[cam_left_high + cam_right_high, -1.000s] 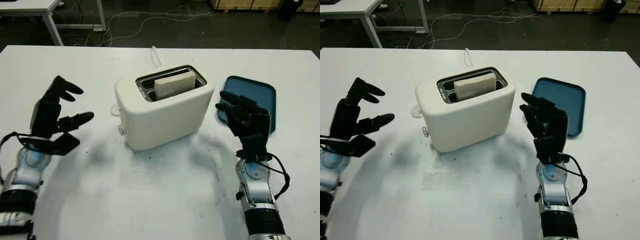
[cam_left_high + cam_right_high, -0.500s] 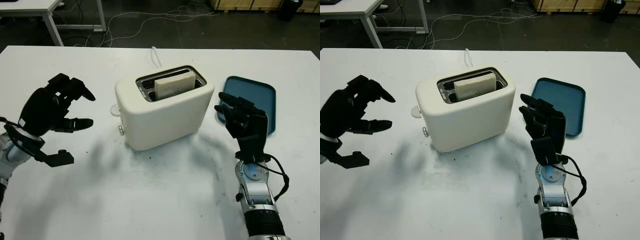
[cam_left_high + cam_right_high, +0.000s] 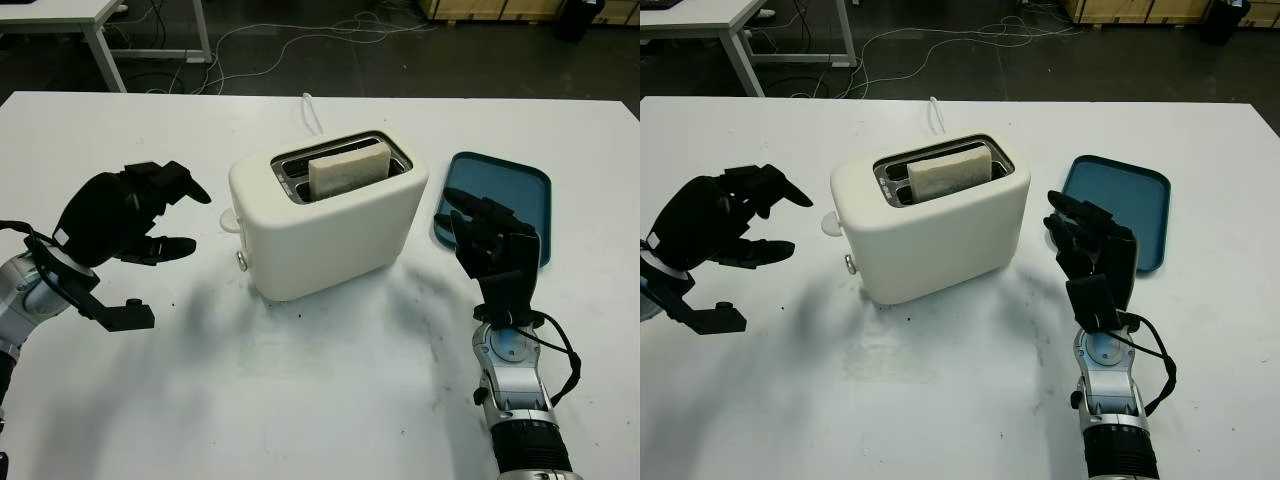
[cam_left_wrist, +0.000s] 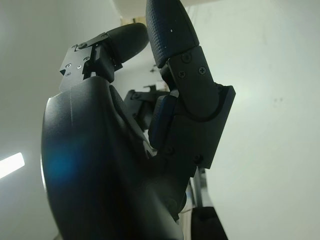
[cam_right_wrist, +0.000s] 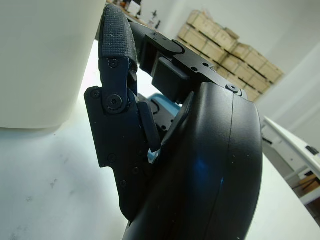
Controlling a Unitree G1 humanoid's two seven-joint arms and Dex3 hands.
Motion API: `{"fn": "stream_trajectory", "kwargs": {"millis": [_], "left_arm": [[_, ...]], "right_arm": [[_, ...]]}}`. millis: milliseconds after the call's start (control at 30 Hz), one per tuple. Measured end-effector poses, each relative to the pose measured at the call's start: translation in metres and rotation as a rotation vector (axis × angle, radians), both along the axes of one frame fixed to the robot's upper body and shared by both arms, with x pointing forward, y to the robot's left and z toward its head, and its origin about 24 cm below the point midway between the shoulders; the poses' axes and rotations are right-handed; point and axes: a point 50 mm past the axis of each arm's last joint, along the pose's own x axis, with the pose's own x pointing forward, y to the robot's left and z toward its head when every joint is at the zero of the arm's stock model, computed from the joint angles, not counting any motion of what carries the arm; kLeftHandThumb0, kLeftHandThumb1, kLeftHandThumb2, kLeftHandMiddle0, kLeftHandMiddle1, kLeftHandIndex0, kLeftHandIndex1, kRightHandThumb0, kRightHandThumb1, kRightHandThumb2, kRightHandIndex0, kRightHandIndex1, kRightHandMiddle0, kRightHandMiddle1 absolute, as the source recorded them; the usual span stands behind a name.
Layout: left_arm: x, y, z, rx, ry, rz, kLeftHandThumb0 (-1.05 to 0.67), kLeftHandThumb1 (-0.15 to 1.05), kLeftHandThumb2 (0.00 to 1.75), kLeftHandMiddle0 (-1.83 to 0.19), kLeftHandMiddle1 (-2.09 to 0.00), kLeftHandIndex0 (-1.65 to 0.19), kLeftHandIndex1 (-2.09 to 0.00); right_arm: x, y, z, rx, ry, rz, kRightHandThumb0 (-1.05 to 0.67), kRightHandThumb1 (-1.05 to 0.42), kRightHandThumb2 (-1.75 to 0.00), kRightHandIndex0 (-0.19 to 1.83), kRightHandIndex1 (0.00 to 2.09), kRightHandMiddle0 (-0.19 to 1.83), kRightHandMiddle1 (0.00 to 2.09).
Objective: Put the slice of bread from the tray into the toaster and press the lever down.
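Slice of bread [image 3: 347,170] stands upright in the slot of the toaster [image 3: 325,222] on the bench [image 3: 320,400]; soft and light, it needs no further grasp. The lever [image 3: 229,218] likely demands a firm downward push. Left robot hand [image 3: 125,215], fingers curled and empty, hovers beside it; right robot hand [image 3: 497,255] is released near the tray [image 3: 520,190]. The wrist views add only finger detail.

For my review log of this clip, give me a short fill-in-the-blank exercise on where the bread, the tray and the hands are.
1. The slice of bread stands in a slot of the ____.
2. The blue tray holds ____.
3. The left hand, holding nothing, hovers beside the toaster on the side where its ____ sticks out.
4. The right hand is open between the toaster and the ____.

Missing words: toaster; nothing; lever; tray
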Motion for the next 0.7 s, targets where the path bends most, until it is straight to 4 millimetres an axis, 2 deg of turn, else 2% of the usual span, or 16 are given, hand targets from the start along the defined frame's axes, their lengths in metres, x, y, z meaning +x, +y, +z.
{"fn": "stream_trajectory", "kwargs": {"millis": [333,567,700], "left_arm": [[-0.003,-0.008,-0.015,-0.089,0.022,-0.006,-0.81,0.92,0.9,-1.06,-1.75,0.0,-1.05],[-0.005,-0.008,-0.018,-0.135,0.029,-0.01,-0.81,0.92,0.88,-1.1,-1.75,0.0,-1.11],[-0.007,-0.009,-0.017,-0.136,0.025,-0.027,-0.81,0.92,0.88,-1.05,-1.75,0.0,-1.17]], "right_arm": [[0.0,0.0,0.0,0.004,-0.001,-0.004,-0.76,-0.92,-0.27,1.08,0.16,1.02,0.0],[0.0,-0.001,0.0,0.009,-0.003,-0.011,-0.76,-0.92,-0.27,1.07,0.15,1.01,0.0],[0.0,-0.001,0.0,0.011,-0.005,-0.021,-0.76,-0.92,-0.27,1.07,0.14,1.0,0.0]]}}
